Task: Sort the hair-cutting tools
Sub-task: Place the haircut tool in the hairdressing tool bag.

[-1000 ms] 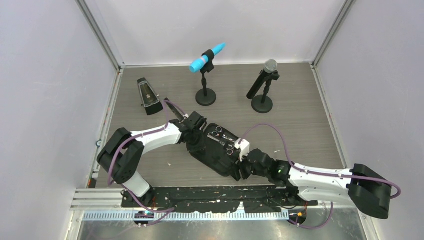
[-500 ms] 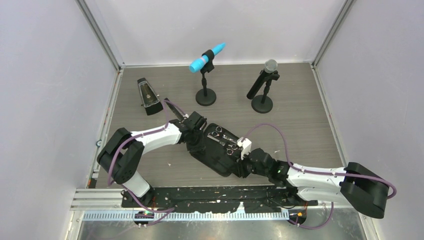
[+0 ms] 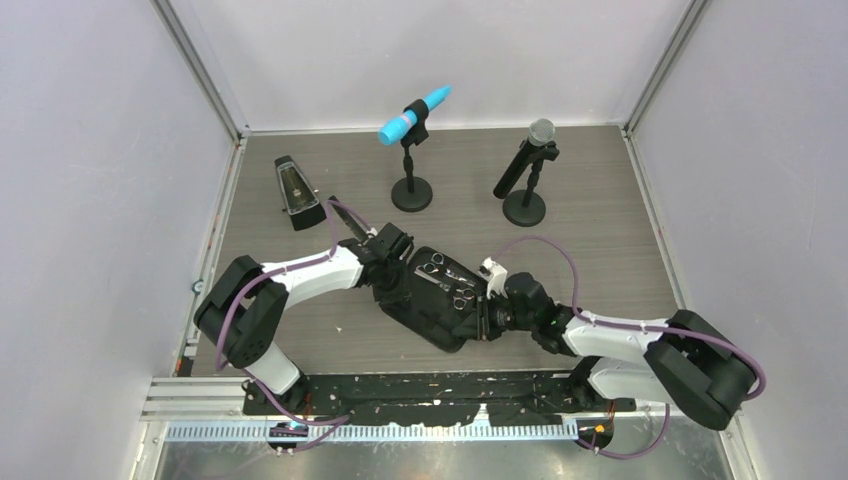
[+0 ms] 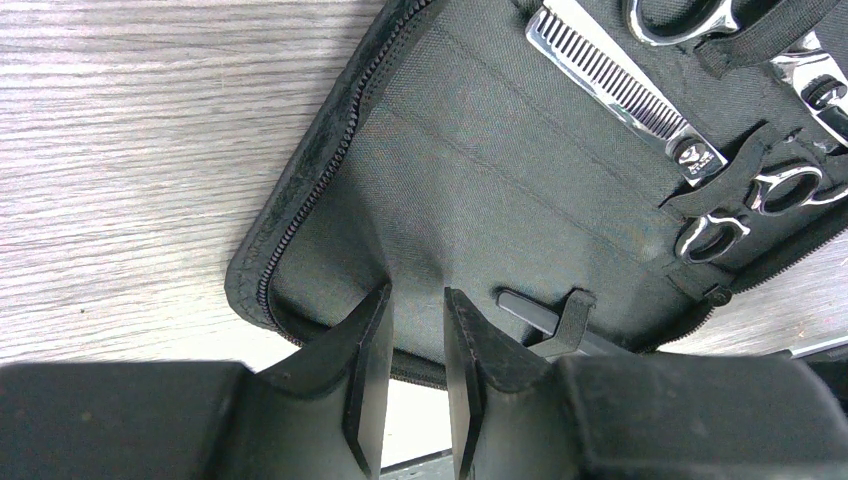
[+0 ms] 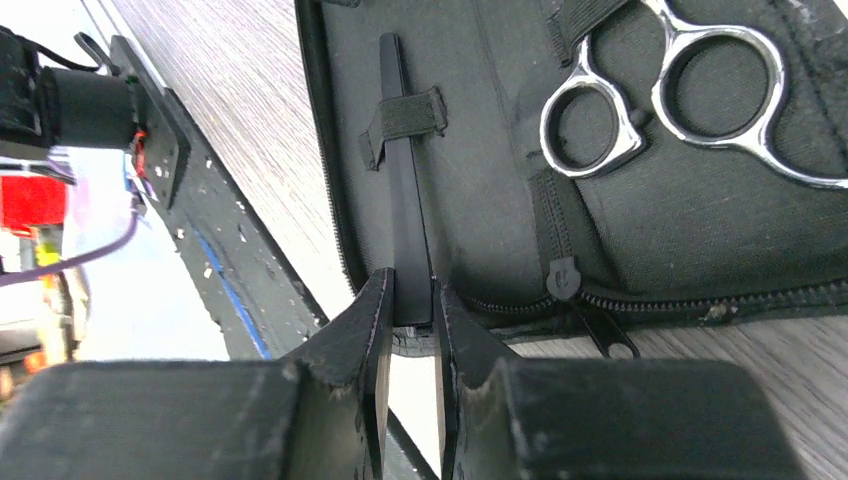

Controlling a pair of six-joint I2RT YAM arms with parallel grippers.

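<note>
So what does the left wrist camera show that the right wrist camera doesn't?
Only the left wrist view: a toothed silver blade, and the left gripper over a rounded corner of the open black case. Only the right wrist view: the right gripper pinching the end of a slim black tool held under a strap. Both: the case, silver ring handles and the wooden tabletop.

The grey wood-grain surface (image 3: pixel 620 250) carries an open black fabric zip case (image 3: pixel 425 318), a black pyramid-shaped metronome (image 3: pixel 296 193), a blue-microphone stand (image 3: pixel 412 193) and a black-microphone stand (image 3: pixel 524 208).
</note>
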